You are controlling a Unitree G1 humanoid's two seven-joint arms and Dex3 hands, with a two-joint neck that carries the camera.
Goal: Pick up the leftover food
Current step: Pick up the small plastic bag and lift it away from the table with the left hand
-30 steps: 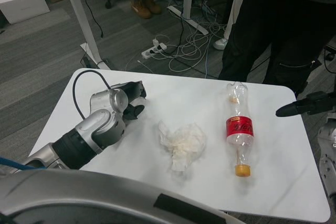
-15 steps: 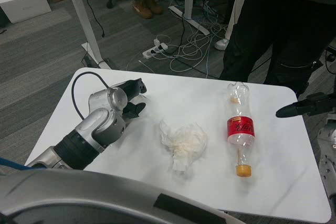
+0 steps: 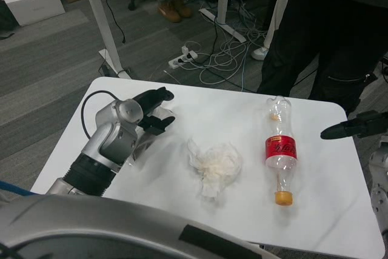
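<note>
The leftover food, a crumpled white paper wad with pale crumbly matter in its folds (image 3: 213, 167), lies near the middle of the white rounded surface (image 3: 327, 210); what exactly sits inside the paper is too blurred to tell. To its left the left hand (image 3: 154, 112), black and many-fingered on a silver forearm, hovers with its fingers parted and the top of a clear plastic bag between them, apart from the wad. A black cable (image 3: 97, 102) loops over that forearm. To the right of the wad lies a clear plastic bottle with a red label and an orange cap (image 3: 279, 155), on its side, cap end towards the robot; it looks empty, though the far end holds a small orange-brown patch that is hard to make out. The right hand (image 3: 353, 128) is cut off by the picture's right edge: only dark fingers show, above the surface's far right corner, and whether they are spread or curled I cannot tell. Behind the surface stands a person in black clothing (image 3: 327, 28), cropped at the top. On the grey floor beyond lie a tangle of white cables with a power strip (image 3: 206, 56).
</note>
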